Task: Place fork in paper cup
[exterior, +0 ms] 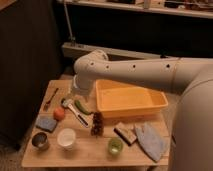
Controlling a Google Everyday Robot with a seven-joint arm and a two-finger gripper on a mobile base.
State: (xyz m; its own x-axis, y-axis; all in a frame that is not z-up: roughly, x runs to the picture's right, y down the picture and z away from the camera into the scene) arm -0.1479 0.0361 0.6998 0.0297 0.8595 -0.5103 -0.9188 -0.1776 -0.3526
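The fork (50, 99) is slim dull metal and lies at the table's far left, pointing toward the front. The paper cup (66, 137) is white, upright and open, near the front edge left of centre. My white arm reaches in from the right and bends down just left of the yellow bin. My gripper (78, 94) hangs at its lower end, to the right of the fork and well behind the paper cup. Nothing shows in it.
A yellow bin (131, 100) fills the back right. A white-handled utensil (75, 111), green pepper (82, 106), orange ball (59, 114), blue sponge (46, 123), pine cone (97, 124), steel cup (40, 140), green cup (115, 145), brush block (126, 132) and blue cloth (150, 140) lie around.
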